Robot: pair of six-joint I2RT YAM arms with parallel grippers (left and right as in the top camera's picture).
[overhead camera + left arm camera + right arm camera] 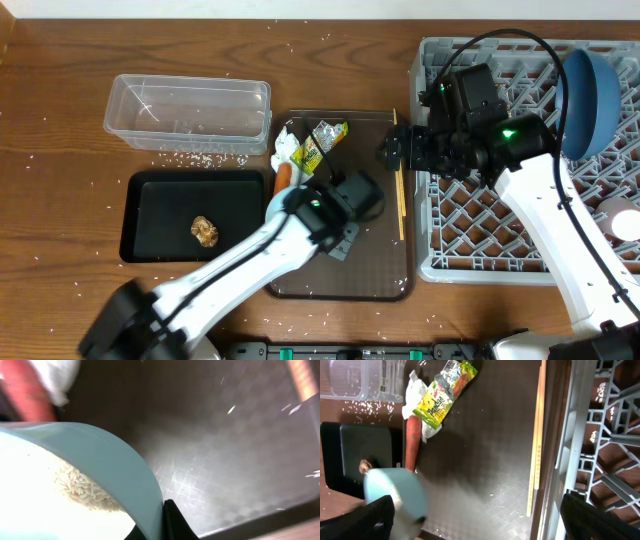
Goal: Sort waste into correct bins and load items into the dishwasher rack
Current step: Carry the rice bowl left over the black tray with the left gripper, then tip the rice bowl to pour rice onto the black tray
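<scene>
Left claw is clenched on the rim of the light-blue cup, low over the brown tray in the middle of the overhead frame. One dark finger shows pressed against the outside of the rim at the bottom of the left wrist view.

Right claw hangs released, jaws spread wide and holding nothing, above the line where the tray meets the grey rack.

I'd call this the cup step. The cup is gripped but not yet emptied, so the next move needs a level lift. Then it goes across to the bins at the left of the frame and tips out before the cup goes to the rack.

The cup is pale blue and smooth, with a clump of white rice in its bowl.

On the tray, the carrot, tissue and wrapper wait at upper left, and the chopsticks lie along its right edge.
</scene>
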